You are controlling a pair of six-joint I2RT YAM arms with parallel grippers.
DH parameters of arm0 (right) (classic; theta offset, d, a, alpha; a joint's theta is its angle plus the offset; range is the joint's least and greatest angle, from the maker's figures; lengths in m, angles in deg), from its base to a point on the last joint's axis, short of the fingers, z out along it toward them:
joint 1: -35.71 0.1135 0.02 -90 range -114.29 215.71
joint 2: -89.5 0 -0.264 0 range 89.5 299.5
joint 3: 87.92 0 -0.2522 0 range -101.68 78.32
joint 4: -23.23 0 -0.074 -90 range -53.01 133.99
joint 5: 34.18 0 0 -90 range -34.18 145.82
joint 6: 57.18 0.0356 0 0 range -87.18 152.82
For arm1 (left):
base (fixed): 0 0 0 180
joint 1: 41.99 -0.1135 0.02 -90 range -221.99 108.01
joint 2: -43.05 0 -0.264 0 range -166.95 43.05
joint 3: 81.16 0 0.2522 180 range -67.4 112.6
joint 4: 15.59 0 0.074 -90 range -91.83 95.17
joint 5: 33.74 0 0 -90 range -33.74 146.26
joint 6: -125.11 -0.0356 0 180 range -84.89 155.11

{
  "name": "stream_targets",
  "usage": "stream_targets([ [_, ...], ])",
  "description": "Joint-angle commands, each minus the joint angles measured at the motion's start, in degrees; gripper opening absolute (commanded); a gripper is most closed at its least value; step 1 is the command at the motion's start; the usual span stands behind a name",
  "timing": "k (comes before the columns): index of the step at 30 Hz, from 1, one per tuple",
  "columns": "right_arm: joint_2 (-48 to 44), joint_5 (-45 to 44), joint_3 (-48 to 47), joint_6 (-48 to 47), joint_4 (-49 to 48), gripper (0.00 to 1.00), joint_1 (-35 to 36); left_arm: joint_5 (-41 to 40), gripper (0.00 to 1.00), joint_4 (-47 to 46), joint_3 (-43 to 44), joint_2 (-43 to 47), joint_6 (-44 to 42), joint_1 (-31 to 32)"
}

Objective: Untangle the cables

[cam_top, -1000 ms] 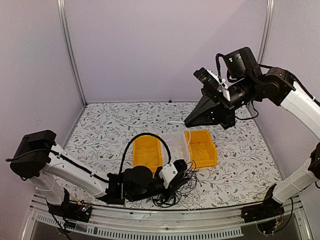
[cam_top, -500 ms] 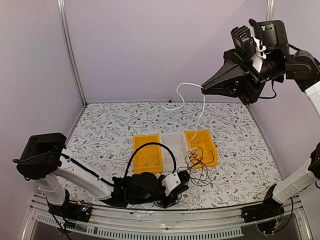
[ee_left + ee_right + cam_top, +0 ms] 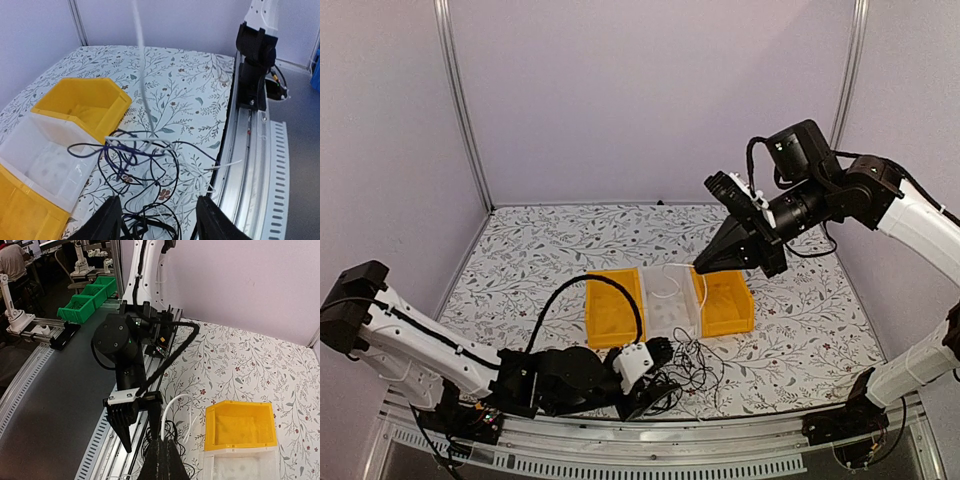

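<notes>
White cable (image 3: 145,95) is being pinched in the tight-shut right gripper (image 3: 702,268), raised above the yellow bins (image 3: 610,310), apparently to draw it out of the black cables (image 3: 135,165) lying tangled on the table (image 3: 520,260) by its near edge. Left gripper (image 3: 157,220) is hovering low over that tangle, jaws wide, gripping nothing.

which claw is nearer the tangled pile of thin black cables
Left. The left claw is low, open, right at the tangled pile of thin black cables. The right claw is up over the yellow plastic bins behind it, shut on the pale white cable.
</notes>
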Motion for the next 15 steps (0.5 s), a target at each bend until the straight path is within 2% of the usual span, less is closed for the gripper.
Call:
stream_targets([
  [1,-3.2,-1.8,6.0,0.7,-4.1,0.0,-0.6,-7.6,0.54,0.8,-0.7,6.0,3.2,1.2],
  [3,-3.6,-1.2,7.6,1.0,-4.7,0.0,-0.8,-10.6,0.55,-2.3,-1.3,7.2,3.3,0.8],
  [6,-3.7,-0.4,7.8,1.3,-4.8,0.0,-1.1,-7.2,0.5,-6.8,-1.3,6.5,3.2,-1.8],
  [10,-3.6,0.3,6.6,1.1,-3.6,0.0,-1.1,-4.5,0.43,-7.8,1.8,2.0,0.7,-3.5],
  [11,-3.6,0.6,6.3,1.0,-3.2,0.0,-1.1,-3.8,0.39,-7.7,2.3,1.1,-0.3,-3.8],
  [13,-3.5,1.0,5.7,0.6,-2.4,0.0,-1.1,-1.4,0.23,-7.3,2.7,0.1,-1.6,-4.6],
  [15,-3.5,1.3,5.3,0.4,-1.7,0.0,-1.1,0.6,0.21,-6.6,2.4,-0.2,-1.6,-6.1],
])
